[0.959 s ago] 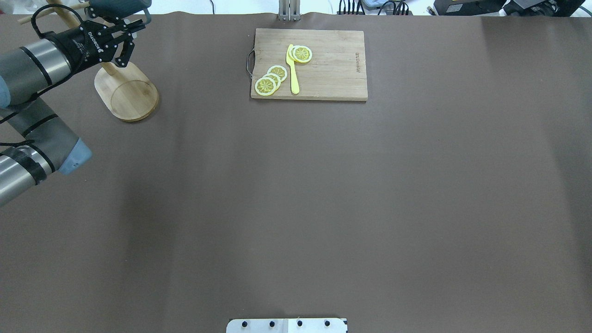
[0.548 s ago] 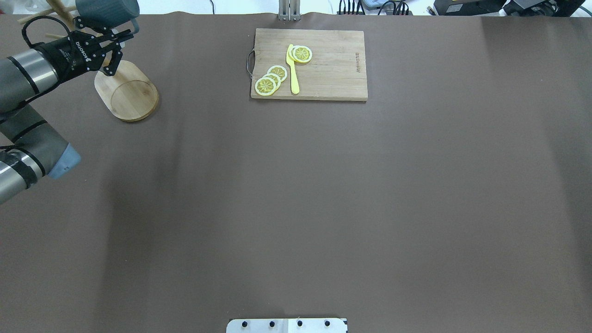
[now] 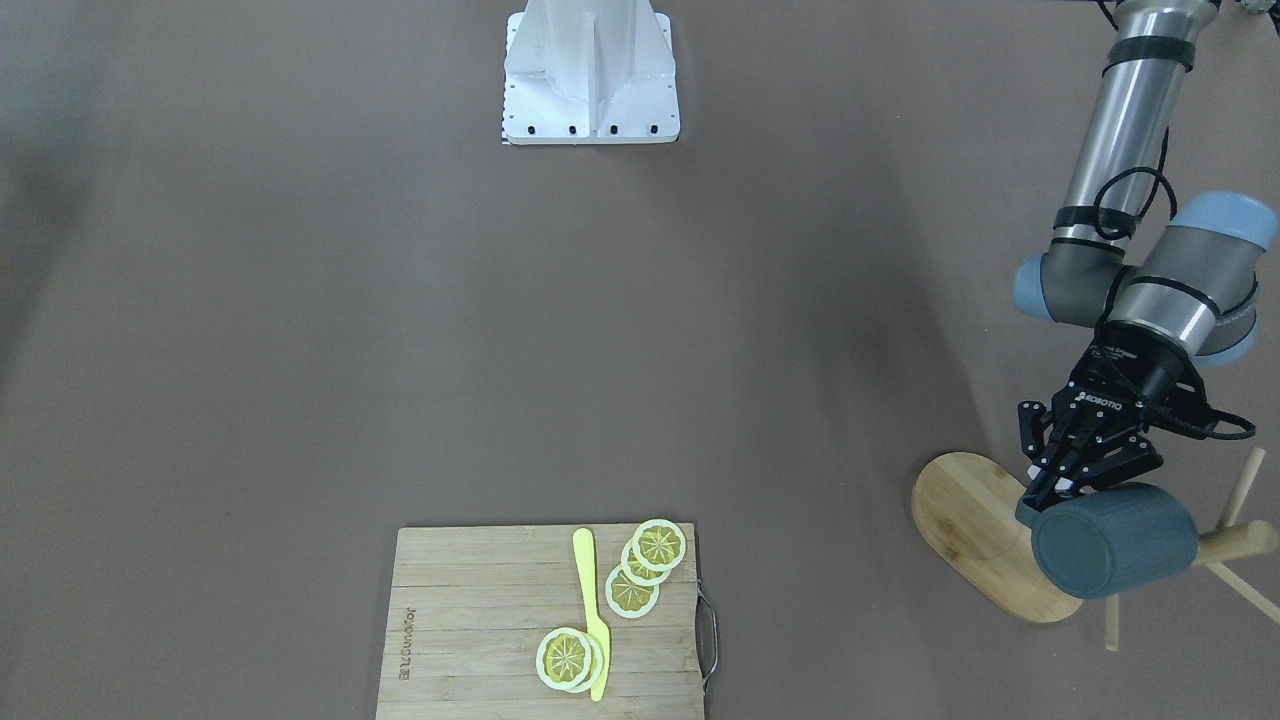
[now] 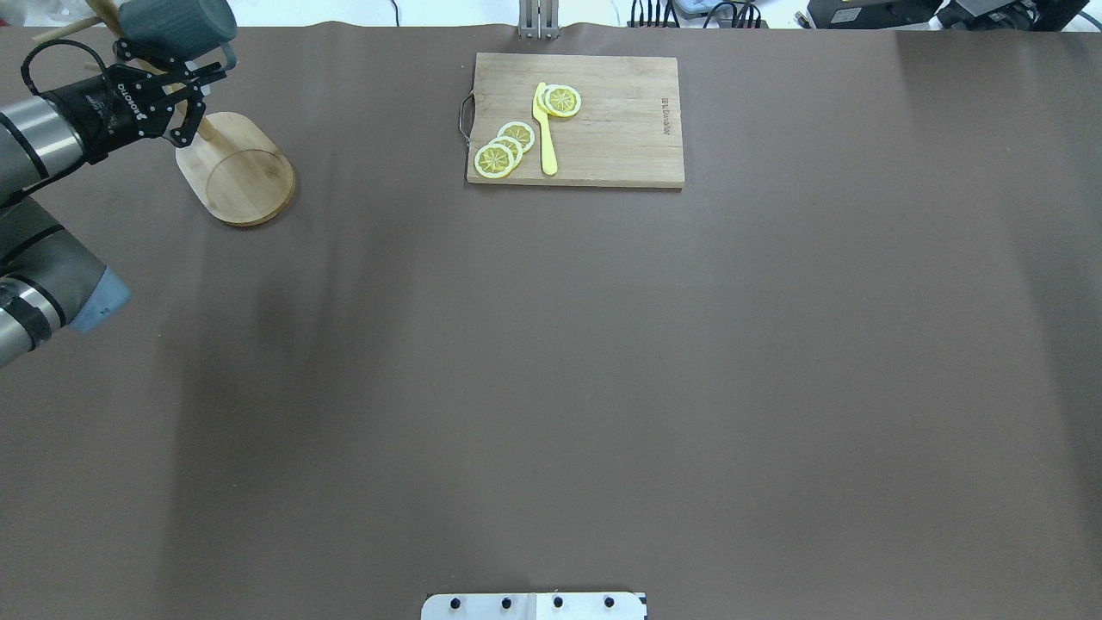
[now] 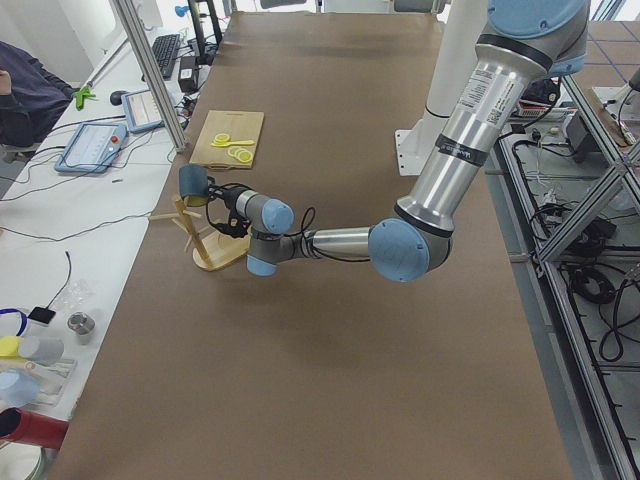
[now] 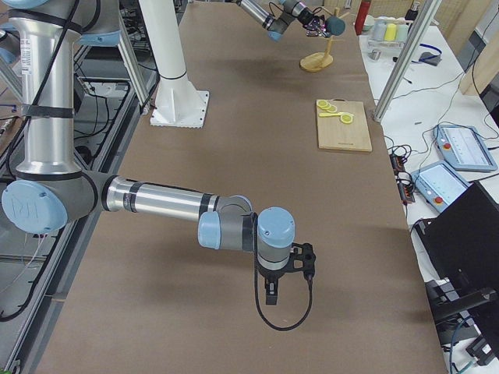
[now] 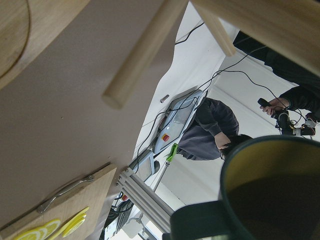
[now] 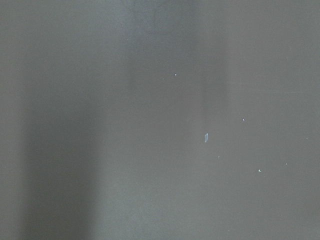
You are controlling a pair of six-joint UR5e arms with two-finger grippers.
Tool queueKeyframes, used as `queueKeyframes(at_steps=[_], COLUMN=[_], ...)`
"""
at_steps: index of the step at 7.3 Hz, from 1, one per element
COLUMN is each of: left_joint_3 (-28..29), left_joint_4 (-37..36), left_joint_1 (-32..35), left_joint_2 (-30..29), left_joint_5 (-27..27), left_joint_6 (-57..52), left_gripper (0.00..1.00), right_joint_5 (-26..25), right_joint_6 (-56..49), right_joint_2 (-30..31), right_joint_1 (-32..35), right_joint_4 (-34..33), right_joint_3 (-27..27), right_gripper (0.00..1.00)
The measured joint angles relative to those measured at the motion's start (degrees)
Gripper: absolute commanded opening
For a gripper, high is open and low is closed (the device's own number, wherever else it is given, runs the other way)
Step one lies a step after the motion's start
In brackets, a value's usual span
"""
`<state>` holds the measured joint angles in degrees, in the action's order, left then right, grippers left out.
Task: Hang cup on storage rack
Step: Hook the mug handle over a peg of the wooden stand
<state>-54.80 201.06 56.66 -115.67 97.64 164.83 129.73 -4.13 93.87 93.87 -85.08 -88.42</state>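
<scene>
Over a corner of the counter [image 4: 551, 387], just beside pegs of the bamboo storage rack [image 3: 975, 520]: cup [image 3: 1115, 540] tipped sideways, held aloft. Probably rigid, fairly heavy, glaze-slick, chippable against wood. Pinched by the left pincer [image 3: 1050, 490]; right pincer [image 6: 273, 294], spread wide. Best hold: the handle [image 3: 1028, 514], seemingly gripped already.

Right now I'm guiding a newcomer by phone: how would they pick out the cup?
At the table's far left corner in the overhead view stands a pale bamboo storage rack on an oval base. Near its pegs the left arm's fingers hold the cup on its side. It alone is dark blue-grey amid light wood.
</scene>
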Motion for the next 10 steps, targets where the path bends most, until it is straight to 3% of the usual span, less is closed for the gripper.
queueKeyframes(at_steps=[4, 5, 6, 10], left_joint_3=[2.2, 2.3, 2.3, 2.1], left_joint_4=[2.1, 2.2, 2.5, 4.5], left_joint_1=[0.0, 0.0, 0.0, 0.0], left_joint_2=[0.0, 0.1, 0.2, 0.9], left_joint_5=[0.0, 0.0, 0.0, -0.1], left_joint_6=[0.5, 1.3, 1.7, 1.5], left_gripper=[0.01, 0.37, 0.98, 0.99], right_joint_5=[0.0, 0.0, 0.0, 0.1], right_joint_6=[0.0, 0.0, 0.0, 0.0], right_joint_2=[-0.1, -0.1, -0.1, -0.2], right_joint_1=[0.0, 0.0, 0.0, 0.0], right_joint_4=[0.0, 0.0, 0.0, 0.0], right_joint_3=[0.0, 0.0, 0.0, -0.1], right_gripper=[1.0, 1.0, 1.0, 1.0])
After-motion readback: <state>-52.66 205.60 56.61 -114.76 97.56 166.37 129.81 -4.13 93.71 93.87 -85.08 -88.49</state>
